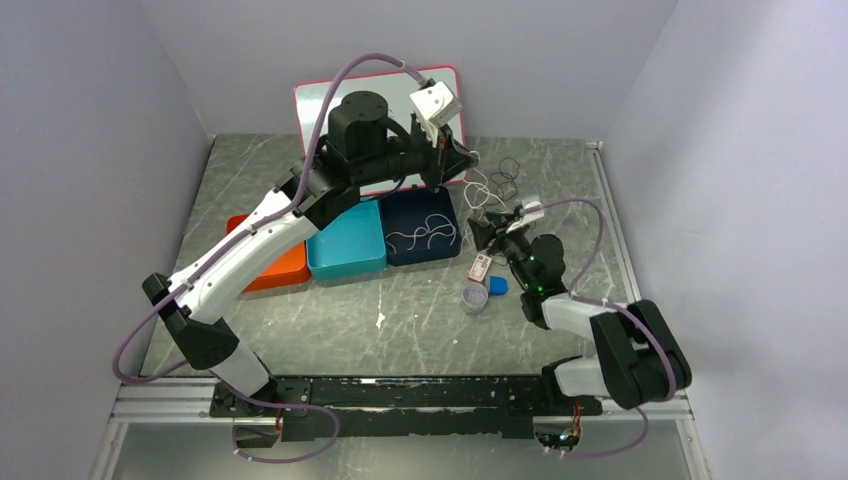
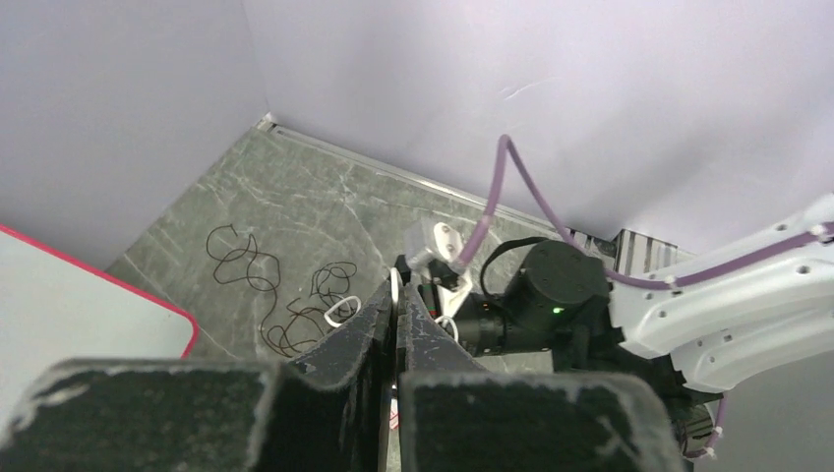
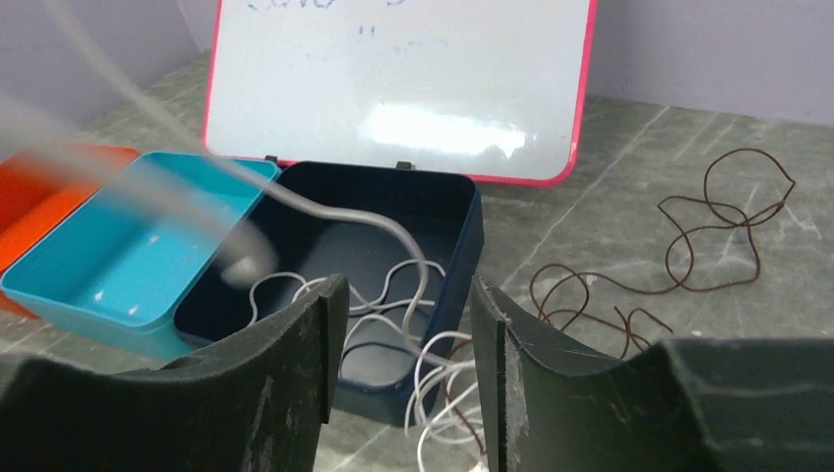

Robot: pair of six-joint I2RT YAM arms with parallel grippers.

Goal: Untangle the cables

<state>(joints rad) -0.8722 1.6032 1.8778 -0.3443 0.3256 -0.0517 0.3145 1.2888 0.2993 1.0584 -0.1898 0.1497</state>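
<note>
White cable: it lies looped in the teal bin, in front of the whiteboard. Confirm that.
Not the teal bin. The white cable lies looped in the navy bin, in front of the whiteboard; the teal bin beside it holds no cable. The right wrist view shows it.

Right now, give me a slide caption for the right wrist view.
Open right gripper faces the navy bin holding white cable; dark cable lies loose on the table.

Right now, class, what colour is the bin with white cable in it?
Navy blue. The bin shows best in the right wrist view.
</note>
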